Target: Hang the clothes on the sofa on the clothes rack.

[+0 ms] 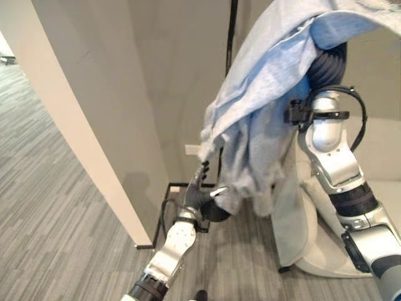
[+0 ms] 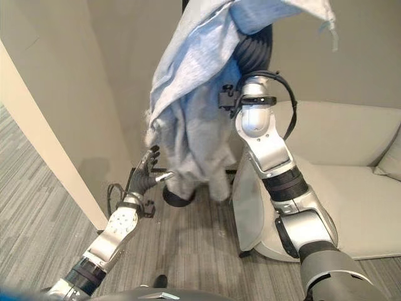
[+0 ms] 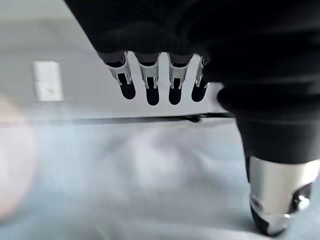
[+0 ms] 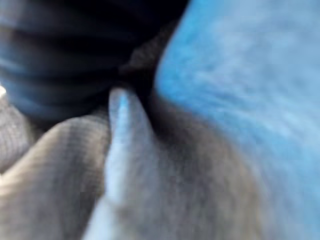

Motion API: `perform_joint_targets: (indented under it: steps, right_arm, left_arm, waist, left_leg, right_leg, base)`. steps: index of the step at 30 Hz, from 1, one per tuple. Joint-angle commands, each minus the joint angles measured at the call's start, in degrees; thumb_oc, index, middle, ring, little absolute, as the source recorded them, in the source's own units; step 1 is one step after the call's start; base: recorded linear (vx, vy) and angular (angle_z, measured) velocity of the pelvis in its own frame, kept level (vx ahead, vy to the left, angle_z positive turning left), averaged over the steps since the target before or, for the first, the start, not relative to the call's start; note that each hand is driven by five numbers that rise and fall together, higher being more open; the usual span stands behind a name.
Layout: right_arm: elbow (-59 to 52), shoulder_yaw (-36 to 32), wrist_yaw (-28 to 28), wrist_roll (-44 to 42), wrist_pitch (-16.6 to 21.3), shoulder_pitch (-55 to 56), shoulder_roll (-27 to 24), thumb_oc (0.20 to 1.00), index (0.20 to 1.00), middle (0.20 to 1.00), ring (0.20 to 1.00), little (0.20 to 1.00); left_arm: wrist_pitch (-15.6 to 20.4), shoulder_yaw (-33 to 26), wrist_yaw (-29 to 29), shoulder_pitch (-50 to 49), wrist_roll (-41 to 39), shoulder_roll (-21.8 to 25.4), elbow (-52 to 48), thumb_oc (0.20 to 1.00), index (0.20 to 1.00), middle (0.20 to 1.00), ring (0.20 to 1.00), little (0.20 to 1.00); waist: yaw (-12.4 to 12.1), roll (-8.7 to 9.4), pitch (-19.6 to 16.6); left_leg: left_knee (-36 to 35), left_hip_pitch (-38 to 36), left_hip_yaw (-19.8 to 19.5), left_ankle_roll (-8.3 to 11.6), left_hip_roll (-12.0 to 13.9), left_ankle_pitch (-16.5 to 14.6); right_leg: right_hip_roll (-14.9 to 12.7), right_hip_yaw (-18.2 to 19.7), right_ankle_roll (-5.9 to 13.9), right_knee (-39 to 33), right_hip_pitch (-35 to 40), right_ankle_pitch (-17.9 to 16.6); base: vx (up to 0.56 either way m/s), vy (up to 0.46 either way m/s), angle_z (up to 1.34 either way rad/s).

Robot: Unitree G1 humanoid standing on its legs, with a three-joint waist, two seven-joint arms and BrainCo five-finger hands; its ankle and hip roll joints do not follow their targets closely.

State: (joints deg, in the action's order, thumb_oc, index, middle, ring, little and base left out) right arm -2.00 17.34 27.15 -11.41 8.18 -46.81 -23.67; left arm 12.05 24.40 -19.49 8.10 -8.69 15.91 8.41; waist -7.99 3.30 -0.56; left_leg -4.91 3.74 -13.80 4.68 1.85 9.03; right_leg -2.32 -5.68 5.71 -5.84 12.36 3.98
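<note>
Overhead, one pale blue cotton garment (image 2: 207,69) draped over the raised right hand (image 2: 255,51), fingers buried in cloth, nearly closed.
Below, one left hand (image 2: 143,179) beside the hanging hem, fingers straight and apart; one cream upholstered sofa (image 2: 351,188) behind the right arm.

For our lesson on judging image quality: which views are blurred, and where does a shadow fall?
Right wrist view: light blue cloth garment is a soft blur. Left wrist view: the left hand is sharp, the background smeared. Left eye view: slightly blurred, with a faint shadow on the beige wall near the floor.
</note>
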Motion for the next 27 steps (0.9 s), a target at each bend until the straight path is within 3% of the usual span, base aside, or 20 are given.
perform_joint_targets:
  steps: [1,12,13,14,21,27]
  right_arm:
    - [-3.2,0.8,-0.3,-0.8,2.1,-0.2,1.1,0.2,0.2,0.2,0.2,0.2]
    - [0.8,6.1,-0.8,-3.1,1.3,-3.6,8.2,0.2,0.2,0.2,0.2,0.2]
    - [1.7,6.7,-0.9,-3.8,1.3,-4.4,9.1,0.2,0.2,0.2,0.2,0.2]
    - [2.3,7.0,-0.9,-4.4,1.5,-4.9,9.6,0.2,0.2,0.2,0.2,0.2]
    - [2.0,6.9,-0.5,-4.9,1.0,-5.1,9.7,0.2,0.2,0.2,0.2,0.2]
    - [1.7,3.9,1.1,-3.3,1.1,-2.2,7.6,0.2,0.2,0.2,0.2,0.2]
  left_arm:
    - [3.9,1.6,-2.9,4.6,-0.1,-1.4,2.6,1.0,1.0,1.0,1.0,1.0]
    - [4.8,9.5,0.8,10.8,-13.8,-7.6,6.1,1.0,1.0,1.0,1.0,1.0]
    - [4.2,11.6,1.8,11.7,-15.1,-8.4,7.4,0.771,0.771,0.771,0.771,0.771]
    - [3.7,12.6,2.5,12.0,-14.9,-8.7,8.3,0.2,0.2,0.2,0.2,0.2]
    - [2.4,13.7,2.3,12.8,-15.0,-9.6,12.5,0.2,0.2,0.2,0.2,0.2]
    - [2.7,9.5,0.1,10.4,-13.6,-7.3,10.6,0.2,0.2,0.2,0.2,0.2]
  waist:
    - [0.3,-0.32,-5.0]
    - [1.4,-1.2,-5.6]
    - [1.8,-1.31,-5.5]
    - [2.0,-1.36,-5.6]
    - [2.6,-1.68,-5.6]
    - [2.2,-1.77,-5.5]
  left_leg:
    - [-0.1,0.2,1.2,0.81,1.1,-4.0]
    - [-0.1,-0.4,2.0,0.74,1.1,-4.8]
    - [-0.1,-0.5,2.0,0.72,1.1,-4.9]
    - [-0.1,-0.5,2.0,0.69,1.0,-4.9]
    - [-0.1,-0.6,2.6,0.64,1.1,-5.1]
    - [-0.1,-0.4,2.3,0.59,1.0,-4.7]
  right_leg:
    - [0.2,2.8,0.46,0.8,-8.0,-1.8]
    - [-0.2,3.5,0.54,0.8,-8.0,-1.9]
    - [-0.3,3.8,0.58,0.8,-8.1,-2.1]
    - [-0.3,3.8,0.59,0.8,-8.1,-2.1]
    - [-0.4,4.4,0.67,0.8,-8.3,-2.4]
    - [-0.3,4.4,0.76,0.8,-8.6,-2.8]
  base:
    - [-0.04,0.0,-0.05]
    - [-0.01,0.0,-0.02]
    - [-0.03,0.001,-0.08]
    - [-0.02,0.004,-0.07]
    - [0.0,0.007,-0.08]
    - [0.0,0.002,-0.03]
